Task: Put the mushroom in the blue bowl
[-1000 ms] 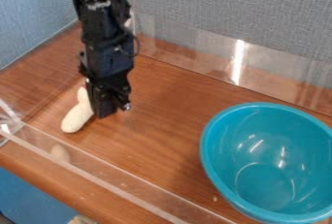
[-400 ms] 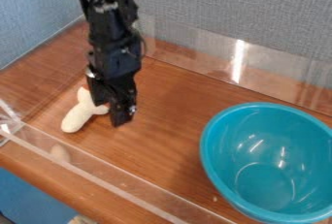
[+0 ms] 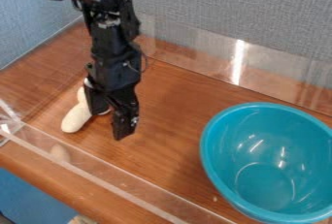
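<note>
At about nine o'clock on the brown wood-grain tabletop (image 3: 169, 82), close to the clear acrylic wall (image 3: 78, 165) that runs along the near edge, lies the small toy mushroom with a thick cream-white stem (image 3: 77, 117), resting on its side with its pale stem pointing toward seven o'clock; its cap end is hidden behind the arm, so the cap's colour cannot be made out here. Just beside it, toward three o'clock, the black robot arm (image 3: 111, 34) comes down from the upper left, and its dark gripper (image 3: 115, 119) points straight down at the wood, its tips at or just above the surface. The fingers look parted, one dark finger standing against the mushroom's upper end and the other (image 3: 126, 123) on the side away from it, though the black parts blur together and the gap itself is hard to see; nothing is lifted between them. Well apart, at about four o'clock, sits the large round glossy turquoise-blue plastic bowl (image 3: 231, 121), upright, with light glinting inside.
</note>
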